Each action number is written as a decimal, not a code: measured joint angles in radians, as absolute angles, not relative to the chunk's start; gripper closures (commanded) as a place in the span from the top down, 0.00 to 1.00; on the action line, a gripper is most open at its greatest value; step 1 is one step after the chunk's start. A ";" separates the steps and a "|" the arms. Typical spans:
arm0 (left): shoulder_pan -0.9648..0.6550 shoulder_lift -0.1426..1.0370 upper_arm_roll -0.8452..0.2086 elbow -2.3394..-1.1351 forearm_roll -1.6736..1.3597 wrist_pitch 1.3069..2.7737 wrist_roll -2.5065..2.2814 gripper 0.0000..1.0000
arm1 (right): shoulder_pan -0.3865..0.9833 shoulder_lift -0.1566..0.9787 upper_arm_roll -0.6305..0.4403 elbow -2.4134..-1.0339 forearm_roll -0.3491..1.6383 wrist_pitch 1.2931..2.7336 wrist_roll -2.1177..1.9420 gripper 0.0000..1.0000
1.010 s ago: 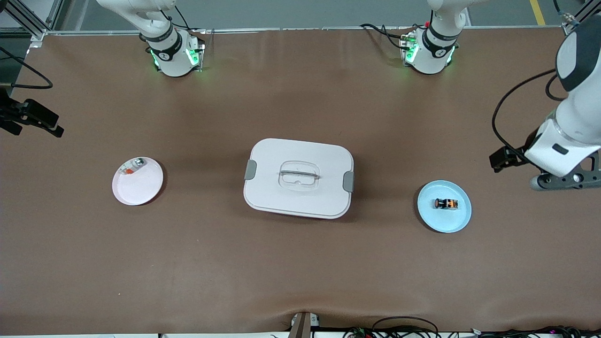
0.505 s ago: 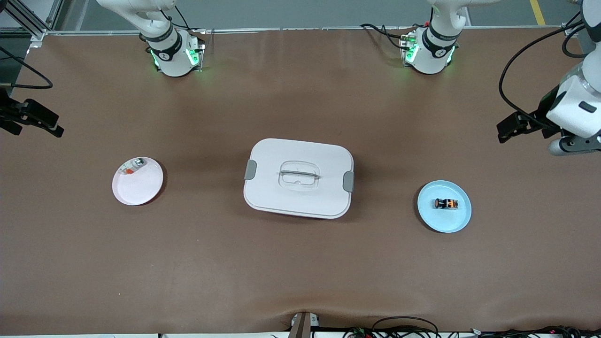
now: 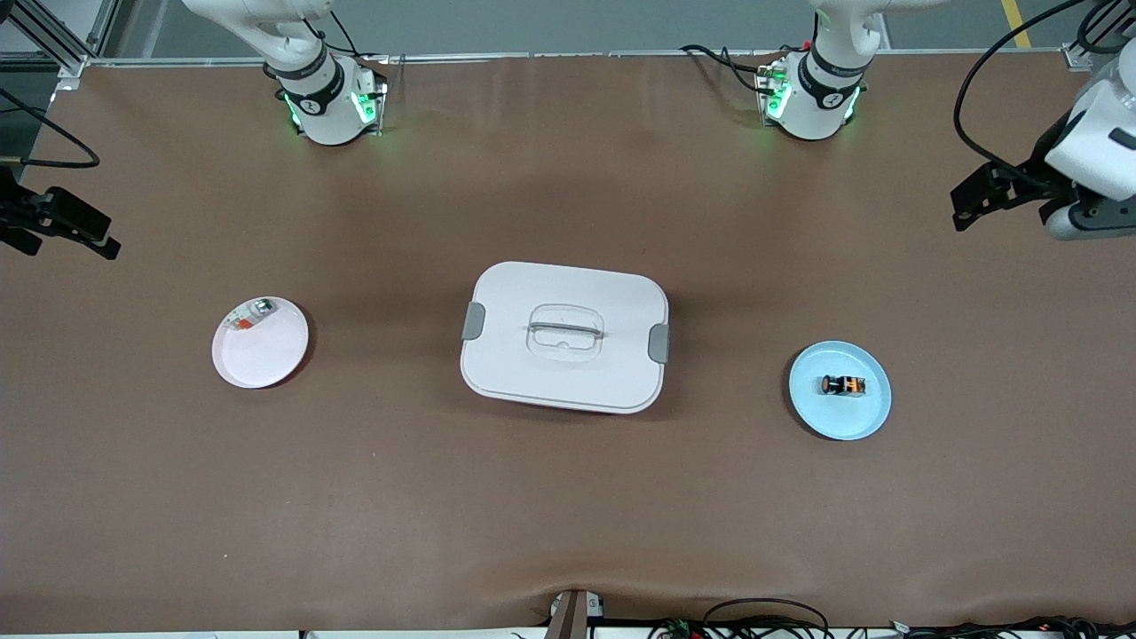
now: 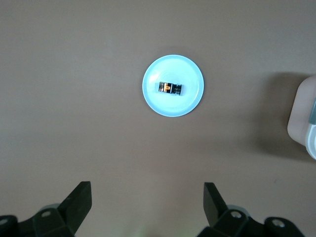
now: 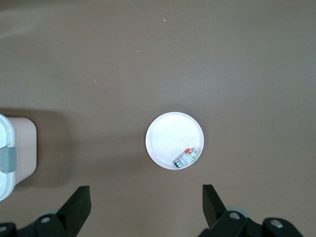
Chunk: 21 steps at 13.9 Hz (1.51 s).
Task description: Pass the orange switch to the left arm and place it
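The orange switch (image 3: 841, 385), a tiny clear-and-silver piece with an orange-red part, lay on the round white plate toward the right arm's end of the table. The left gripper (image 4: 145, 207) hung high near the pale-blue plate's end, fingers spread wide; the right one would do best to drop straight down, square to the switch's length. The right gripper (image 5: 144, 207) waited over the round white plate (image 5: 168, 138), fingers also apart. The large white latched plastic box (image 3: 564, 335) sat between the two plates.

A brown table (image 3: 568, 497) carries a blue plate (image 3: 865, 422) toward the left arm's end and a white plate (image 3: 266, 359) holding a small silver-and-red piece (image 3: 250, 316) toward the right arm's end.

The brown desk (image 3: 568, 497) carries the white box (image 3: 564, 336) mid-desk; a pink plate (image 3: 260, 343) and a blue plate (image 3: 840, 390) flank it.
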<state>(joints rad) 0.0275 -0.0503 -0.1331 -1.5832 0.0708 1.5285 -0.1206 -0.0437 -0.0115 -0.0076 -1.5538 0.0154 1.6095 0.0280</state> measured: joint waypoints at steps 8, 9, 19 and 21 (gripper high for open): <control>0.052 -0.060 -0.125 -1.606 0.032 1.526 -0.080 1.00 | -0.044 -0.012 -0.007 -1.536 0.015 1.609 0.028 1.00; 0.052 -0.060 -0.125 -1.606 0.032 1.525 -0.080 1.00 | -0.044 -0.012 -0.007 -1.532 0.015 1.608 0.028 1.00; 0.050 -0.061 -0.127 -1.588 0.031 1.497 -0.078 1.00 | -0.044 -0.011 -0.007 -1.528 0.015 1.603 0.028 1.00; 0.049 -0.061 -0.129 -1.582 0.031 1.493 -0.078 1.00 | -0.044 -0.011 -0.007 -1.528 0.012 1.602 0.028 1.00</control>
